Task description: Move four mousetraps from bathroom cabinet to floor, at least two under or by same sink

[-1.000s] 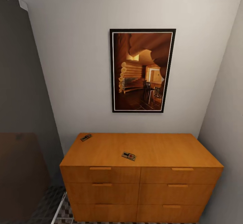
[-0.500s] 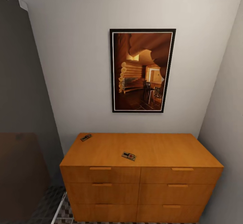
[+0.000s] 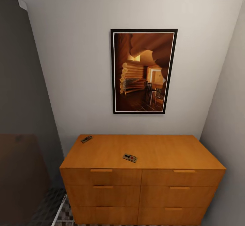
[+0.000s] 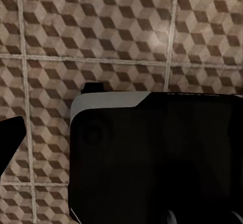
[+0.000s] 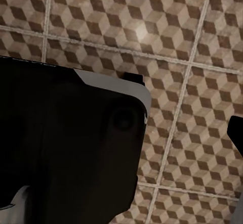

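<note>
Cabinet: low orange-brown wooden cabinet (image 3: 143, 181) with drawer fronts, against the white wall.
Mousetraps: one small tan wooden mousetrap (image 3: 86, 139) at the top's back-left corner; another (image 3: 129, 157) near its front edge, mid-width.
Floor: cube-patterned brown-beige tiles (image 4: 121, 32).
Jaws: state cannot be told, either arm.

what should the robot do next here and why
Probably roll closer to the cabinet and raise an arm toward the nearer mousetrap: two mousetraps lie on its top, the other at the back left corner, while both wrist cameras face floor tiles.
</note>
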`<state>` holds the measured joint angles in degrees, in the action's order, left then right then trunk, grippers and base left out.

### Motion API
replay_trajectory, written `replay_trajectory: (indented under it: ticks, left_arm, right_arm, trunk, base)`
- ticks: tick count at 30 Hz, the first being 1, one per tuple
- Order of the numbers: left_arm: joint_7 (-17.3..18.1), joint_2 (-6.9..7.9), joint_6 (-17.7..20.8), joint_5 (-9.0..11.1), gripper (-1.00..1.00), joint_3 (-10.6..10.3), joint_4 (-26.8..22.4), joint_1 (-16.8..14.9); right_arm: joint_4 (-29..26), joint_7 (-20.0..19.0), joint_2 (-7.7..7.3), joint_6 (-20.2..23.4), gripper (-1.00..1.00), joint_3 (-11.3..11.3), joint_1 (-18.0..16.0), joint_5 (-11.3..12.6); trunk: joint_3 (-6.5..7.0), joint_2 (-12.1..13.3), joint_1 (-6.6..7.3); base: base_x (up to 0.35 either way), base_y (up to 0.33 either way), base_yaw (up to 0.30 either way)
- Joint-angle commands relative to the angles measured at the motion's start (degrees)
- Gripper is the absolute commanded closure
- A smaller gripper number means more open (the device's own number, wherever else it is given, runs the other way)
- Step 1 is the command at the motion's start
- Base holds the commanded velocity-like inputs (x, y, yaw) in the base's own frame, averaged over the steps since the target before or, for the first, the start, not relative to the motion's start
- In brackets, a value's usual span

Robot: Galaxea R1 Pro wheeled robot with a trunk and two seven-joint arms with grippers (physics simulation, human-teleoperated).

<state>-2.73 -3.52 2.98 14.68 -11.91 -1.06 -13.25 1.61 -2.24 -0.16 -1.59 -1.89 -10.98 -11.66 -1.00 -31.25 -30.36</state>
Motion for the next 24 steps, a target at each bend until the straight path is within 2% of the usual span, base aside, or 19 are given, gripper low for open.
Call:
replay_trajectory:
  ticks: [1,6,12,19,24]
  left_arm:
    - [-0.2,0.0,0.1,0.5,-1.0,-0.5,-0.1,0.0]
    - [-0.3,0.21,-1.1,1.1,-1.0,-0.5,0.0,0.0]
    - [-0.3,0.33,-1.8,3.2,-1.0,-0.5,0.0,0.0]
    - [-0.3,0.35,-1.8,3.9,-1.0,-0.5,0.0,0.0]
    - [-0.3,0.32,-1.5,4.0,-1.0,-0.5,0.2,0.0]
  right_arm:
    - [0.2,-0.1,-0.02,-0.2,-1.0,-0.2,-0.1,-0.4]
    - [0.2,-0.2,-0.02,-0.2,-1.0,-0.2,-0.1,-0.4]
    - [0.2,-0.3,-0.02,-0.2,-1.0,-0.2,-0.1,-0.5]
    - [0.2,-0.3,-0.02,-0.3,-1.0,-0.2,-0.1,-0.5]
    - [0.2,-0.4,-0.03,-0.3,-1.0,-0.2,-0.1,-0.5]
  trunk:
    - [-0.1,-0.1,-0.03]
    - [-0.1,-0.1,-0.03]
    - [-0.1,-0.1,-0.03]
    - [-0.1,-0.1,-0.03]
    - [-0.1,-0.1,-0.03]
  base:
    - [0.156,0.0,0.0]
    - [0.251,0.0,0.0]
    - [0.305,0.0,0.0]
    - [0.304,0.0,0.0]
    - [0.184,0.0,0.0]
